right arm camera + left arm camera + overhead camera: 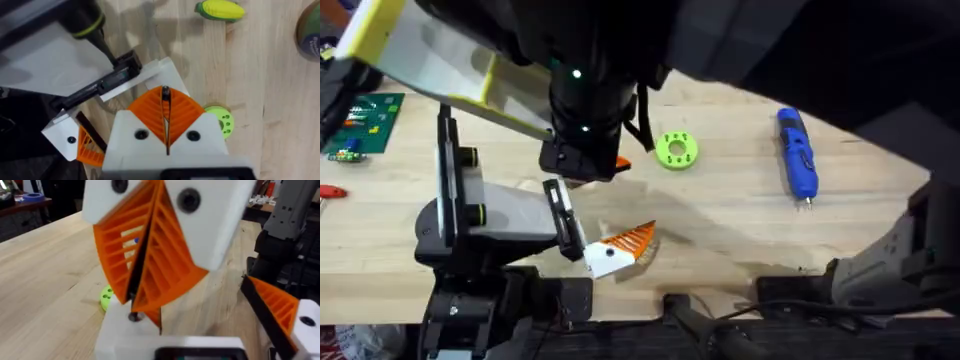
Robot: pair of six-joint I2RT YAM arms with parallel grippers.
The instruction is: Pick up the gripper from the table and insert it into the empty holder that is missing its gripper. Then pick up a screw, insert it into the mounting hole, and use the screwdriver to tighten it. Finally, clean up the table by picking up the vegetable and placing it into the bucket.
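Observation:
My right arm (582,110) reaches across the middle, and its gripper (165,100) points down, shut on a small dark screw (165,93). The screw tip (134,316) sits at the white mounting block (125,335) of my left gripper (612,250). The left gripper lies low near the front edge, open, with its other orange ribbed finger (272,305) far to one side. The blue screwdriver (797,152) lies alone at the right. A yellow corn vegetable (220,9) lies on the wood farther off.
A green disc with holes (676,150) lies just beyond the two grippers. A green circuit board (365,120) sits at the far left. A round dark container (310,30) shows near the corn. A blurred yellow and white shape (430,60) hangs at the upper left.

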